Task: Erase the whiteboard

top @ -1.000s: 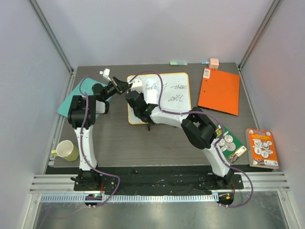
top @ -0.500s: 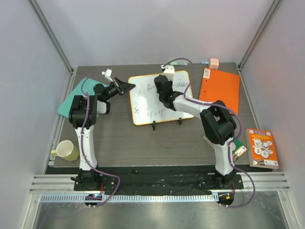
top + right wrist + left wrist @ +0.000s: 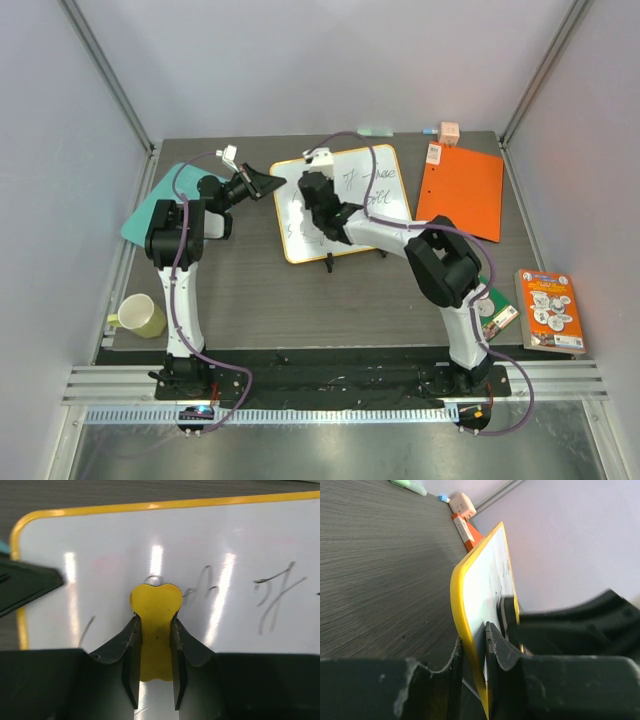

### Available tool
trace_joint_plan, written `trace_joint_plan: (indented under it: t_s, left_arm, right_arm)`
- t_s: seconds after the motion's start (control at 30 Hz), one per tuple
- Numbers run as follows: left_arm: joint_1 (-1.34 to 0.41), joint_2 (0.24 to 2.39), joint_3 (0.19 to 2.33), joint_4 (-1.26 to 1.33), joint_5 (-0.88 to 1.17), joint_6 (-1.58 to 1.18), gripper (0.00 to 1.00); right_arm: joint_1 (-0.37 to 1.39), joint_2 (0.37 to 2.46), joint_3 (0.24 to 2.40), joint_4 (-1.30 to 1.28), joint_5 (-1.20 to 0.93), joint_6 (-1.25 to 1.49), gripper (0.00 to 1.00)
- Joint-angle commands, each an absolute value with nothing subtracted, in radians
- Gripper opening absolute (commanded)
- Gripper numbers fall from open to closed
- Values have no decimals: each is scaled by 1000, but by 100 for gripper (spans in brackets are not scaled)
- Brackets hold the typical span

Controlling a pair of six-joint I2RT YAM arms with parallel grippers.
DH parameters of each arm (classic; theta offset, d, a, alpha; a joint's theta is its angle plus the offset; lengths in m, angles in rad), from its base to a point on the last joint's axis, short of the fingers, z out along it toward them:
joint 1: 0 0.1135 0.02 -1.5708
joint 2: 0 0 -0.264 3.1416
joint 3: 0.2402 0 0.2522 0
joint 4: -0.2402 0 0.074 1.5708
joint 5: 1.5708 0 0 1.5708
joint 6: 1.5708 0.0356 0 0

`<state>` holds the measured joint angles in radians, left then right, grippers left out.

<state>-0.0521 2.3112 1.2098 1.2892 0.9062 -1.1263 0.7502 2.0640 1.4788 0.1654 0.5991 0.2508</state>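
On the dark wood-grain tabletop (image 3: 300, 300), my left end effector (image 3: 474, 647) clamps the yellow-rimmed white whiteboard (image 3: 378, 192); my right end effector (image 3: 155, 630) pinches a yellow eraser pad (image 3: 155, 600).

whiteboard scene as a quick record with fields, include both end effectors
whiteboard: propped at a tilt, yellow rim
left end effector: shut on the whiteboard's left edge
right end effector: shut on a yellow piece, at the board face
writing: black strokes show right of the yellow piece
task state: not yet fully erased
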Motion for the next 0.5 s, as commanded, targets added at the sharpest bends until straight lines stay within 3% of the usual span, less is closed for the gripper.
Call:
trace_joint_plan:
  t_s: [0.0, 0.47]
  left_arm:
    - [-71, 2302, 1230, 1485, 971, -1063, 0]
    - [-75, 2301, 1229, 1486, 974, -1062, 0]
  right_arm:
    - [837, 2154, 1546, 100, 454, 227, 1]
    - [790, 2174, 1620, 132, 646, 302, 1]
